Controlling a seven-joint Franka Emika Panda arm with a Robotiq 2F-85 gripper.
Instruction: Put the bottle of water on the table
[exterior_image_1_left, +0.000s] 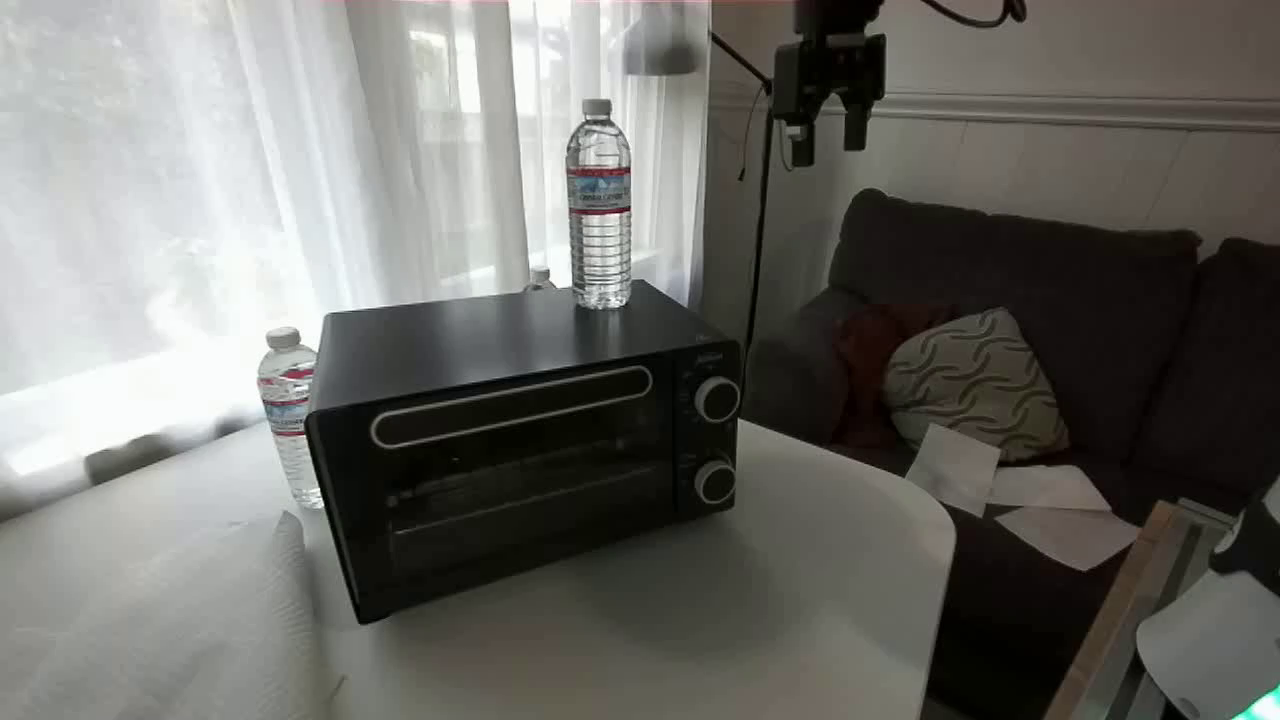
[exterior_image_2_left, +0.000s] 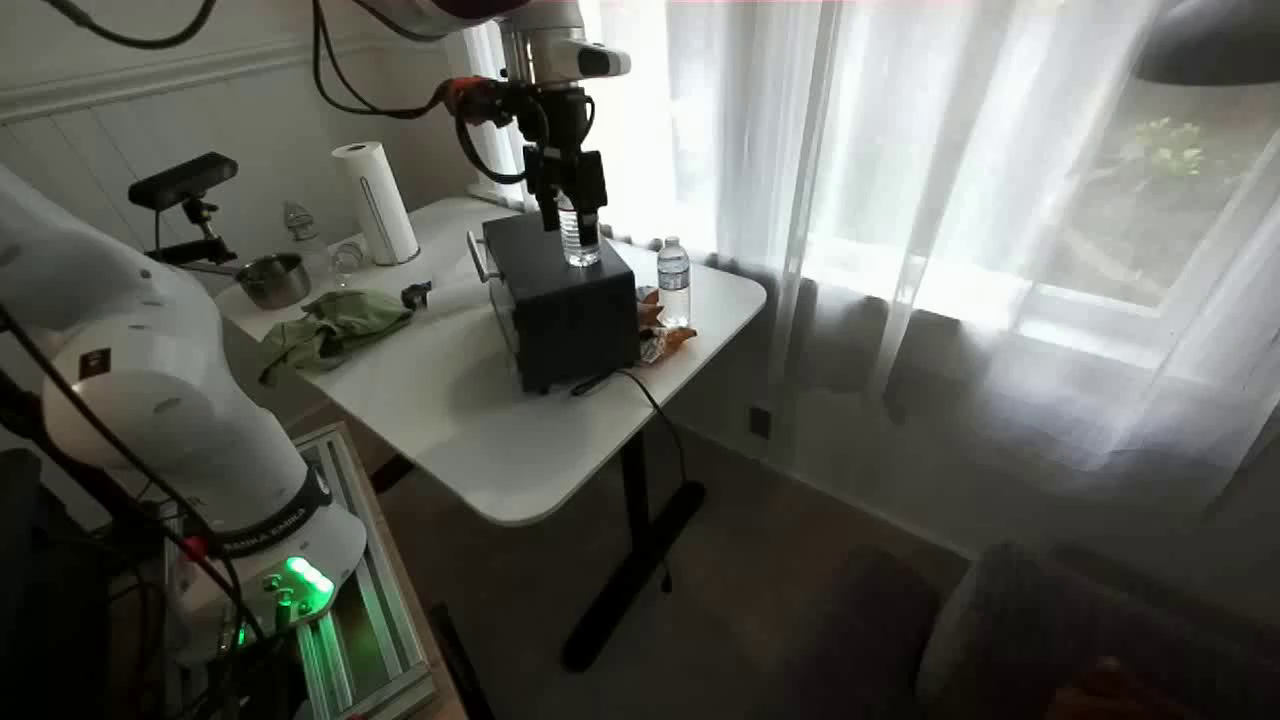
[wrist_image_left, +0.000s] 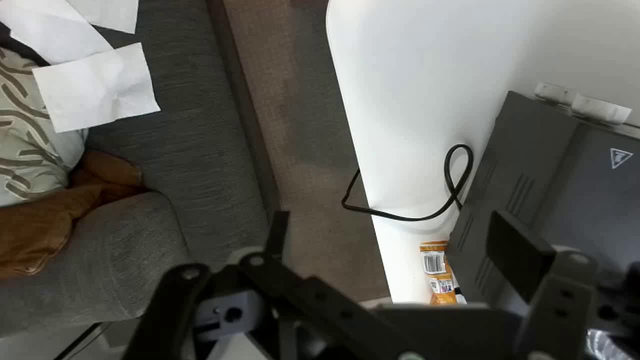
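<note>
The bottle of water (exterior_image_1_left: 600, 235) stands upright on top of the black toaster oven (exterior_image_1_left: 450, 340), near its knob end. In an exterior view, the bottle (exterior_image_2_left: 580, 250) is partly covered by my gripper (exterior_image_2_left: 569, 228). A ribbed clear piece of it (wrist_image_left: 602, 345) shows at the lower right corner of the wrist view. The white table (exterior_image_1_left: 820, 600) bears the oven; it also shows in the wrist view (wrist_image_left: 425, 75). My gripper (exterior_image_1_left: 829, 150) hangs apart from the bottle, pointing down and higher than the oven. Its fingers are wide apart and empty in the wrist view (wrist_image_left: 392, 225).
Another water bottle (exterior_image_1_left: 288, 425) stands behind the oven, beside orange packets (exterior_image_2_left: 665, 340). A third bottle's cap (exterior_image_1_left: 540, 276) shows past the oven. A black cord (wrist_image_left: 410, 218) crosses the table edge. A paper towel roll (exterior_image_2_left: 385, 210), pot (exterior_image_2_left: 275, 282) and green cloth (exterior_image_2_left: 340, 325) lie on the far side.
</note>
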